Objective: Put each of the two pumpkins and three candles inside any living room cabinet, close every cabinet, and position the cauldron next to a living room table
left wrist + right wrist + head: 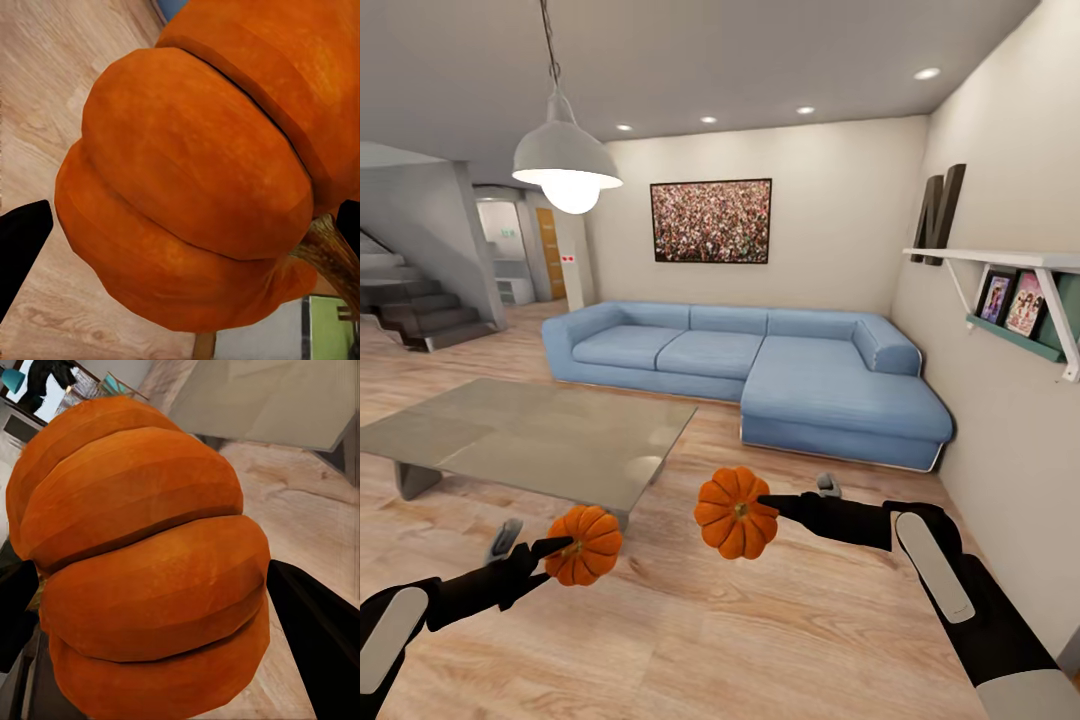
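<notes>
Each of my grippers holds one ribbed orange pumpkin above the wooden floor. My left gripper (560, 548) is shut on a pumpkin (584, 545) at the lower left of the head view; the same pumpkin (202, 187) looms close in the left wrist view between dark fingers (22, 244). My right gripper (765, 503) is shut on the other pumpkin (735, 513), seen large in the right wrist view (142, 562). The low grey metal-look table (510, 440) stands just beyond the left pumpkin. Candles, cabinet and cauldron are out of view.
A blue corner sofa (760, 365) lines the far wall under a framed picture (711, 221). A wall shelf (1010, 290) with photos juts out at the right. Stairs (410, 305) rise at the far left. A pendant lamp (567, 165) hangs over the table.
</notes>
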Available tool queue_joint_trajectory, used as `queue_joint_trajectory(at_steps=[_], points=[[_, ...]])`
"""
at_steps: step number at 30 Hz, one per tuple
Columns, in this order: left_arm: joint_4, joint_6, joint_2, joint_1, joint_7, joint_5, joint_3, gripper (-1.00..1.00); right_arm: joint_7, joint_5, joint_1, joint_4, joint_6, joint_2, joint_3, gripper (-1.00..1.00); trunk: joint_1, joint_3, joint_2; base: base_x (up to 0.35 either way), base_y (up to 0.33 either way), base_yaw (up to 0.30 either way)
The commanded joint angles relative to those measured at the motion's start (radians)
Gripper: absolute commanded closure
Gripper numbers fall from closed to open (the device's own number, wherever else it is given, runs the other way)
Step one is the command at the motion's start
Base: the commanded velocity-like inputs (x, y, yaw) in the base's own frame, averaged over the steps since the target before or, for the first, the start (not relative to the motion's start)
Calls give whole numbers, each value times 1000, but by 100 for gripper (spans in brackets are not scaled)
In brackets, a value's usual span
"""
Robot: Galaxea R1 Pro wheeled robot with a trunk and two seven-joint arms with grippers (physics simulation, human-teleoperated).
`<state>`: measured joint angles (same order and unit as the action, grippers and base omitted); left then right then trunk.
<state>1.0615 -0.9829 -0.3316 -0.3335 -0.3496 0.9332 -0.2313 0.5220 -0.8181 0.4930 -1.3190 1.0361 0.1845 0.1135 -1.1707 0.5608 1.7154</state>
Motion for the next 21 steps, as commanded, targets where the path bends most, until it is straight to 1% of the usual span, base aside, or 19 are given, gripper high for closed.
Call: queue_joint_trajectory(at_steps=[1, 11, 13, 17, 21], points=[[0, -5, 0, -1, -6, -4, -2, 100, 7, 2, 1, 0, 2, 0, 1, 100, 0, 1, 1, 0, 0, 27], [0, -5, 0, -1, -6, -3, -2, 100, 6, 3, 1, 0, 2, 0, 3, 100, 0, 1, 1, 0, 0, 10], [0, -5, 0, -1, -6, -3, -2, 100, 5, 3, 1, 0, 2, 0, 4, 100, 0, 1, 1, 0, 0, 176], [0, -5, 0, -1, -6, -3, -2, 100, 5, 4, 1, 1, 2, 0, 5, 100, 15, -10, -27, 0, 0, 258], [0, -5, 0, 0, -6, -2, -2, 100, 4, 4, 1, 1, 2, 0, 6, 100, 15, -8, -27, 0, 0, 273]])
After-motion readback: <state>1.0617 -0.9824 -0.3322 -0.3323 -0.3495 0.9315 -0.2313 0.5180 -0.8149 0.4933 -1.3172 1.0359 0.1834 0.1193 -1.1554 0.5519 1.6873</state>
